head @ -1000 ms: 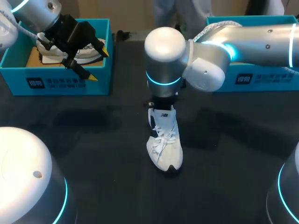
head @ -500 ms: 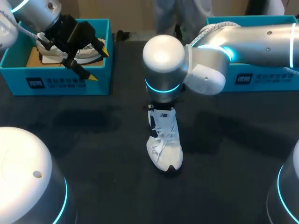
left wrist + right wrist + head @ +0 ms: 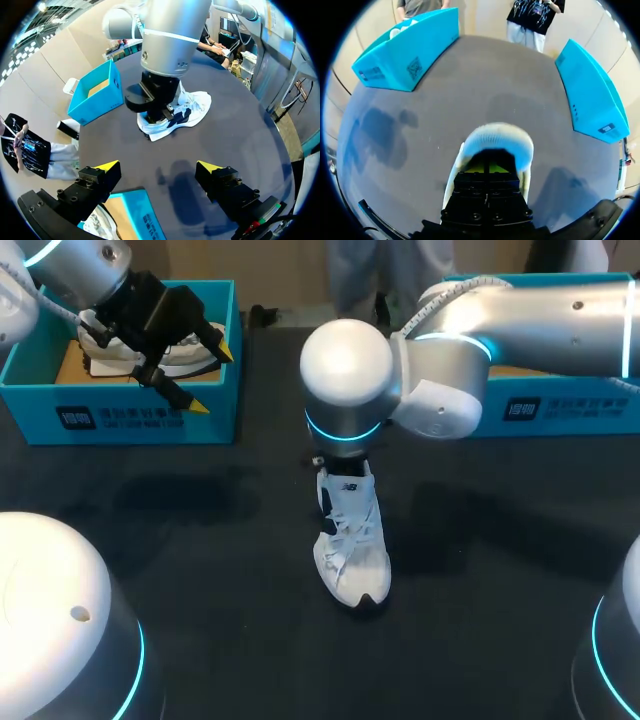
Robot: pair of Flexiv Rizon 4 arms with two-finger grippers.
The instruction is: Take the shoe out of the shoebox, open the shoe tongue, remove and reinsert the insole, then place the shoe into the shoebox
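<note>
right tool (image 3: 490, 168) inside white shoe (image 3: 496, 136)

The shoe (image 3: 352, 540) is white with white laces and small black patches. The table (image 3: 200, 540) is dark grey, almost black. The left shoebox (image 3: 215, 425) and the right shoebox (image 3: 590, 415) are bright blue with black labels. The left shoebox is brown inside. The left claw (image 3: 212, 377) is black with yellow tips. The right arm (image 3: 520, 320) is shiny silver with a glowing blue ring.
</note>
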